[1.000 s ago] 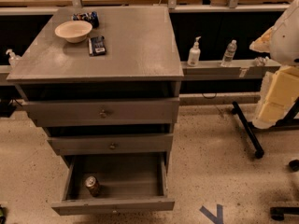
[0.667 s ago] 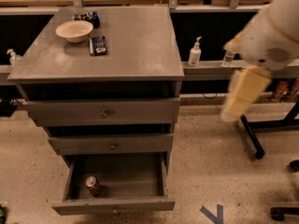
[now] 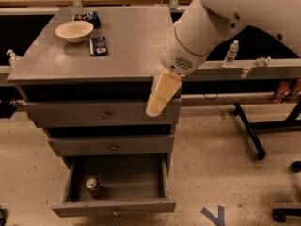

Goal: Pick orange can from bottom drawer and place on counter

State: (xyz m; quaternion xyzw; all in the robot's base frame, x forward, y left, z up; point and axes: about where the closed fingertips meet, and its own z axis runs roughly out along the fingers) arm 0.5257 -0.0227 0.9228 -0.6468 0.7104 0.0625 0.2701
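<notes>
The orange can (image 3: 92,186) stands at the left of the open bottom drawer (image 3: 117,205), near its front panel. The two drawers above it are shut. The counter (image 3: 131,46) is the flat grey top of the cabinet. My white arm reaches in from the upper right. My cream-coloured gripper (image 3: 161,95) hangs in front of the counter's right front edge, over the top drawer's front. It is well above the can and to its right, and it holds nothing that I can see.
A white bowl (image 3: 74,30), a dark blue packet (image 3: 98,45) and another packet (image 3: 87,17) lie at the counter's back left. A narrow shelf (image 3: 249,68) with a bottle (image 3: 230,53) runs to the right. Black stand legs (image 3: 249,132) are on the floor at right.
My arm has swung from the far right to the left, and the gripper now hangs at the cabinet's right front edge. The can and drawers have not moved.
</notes>
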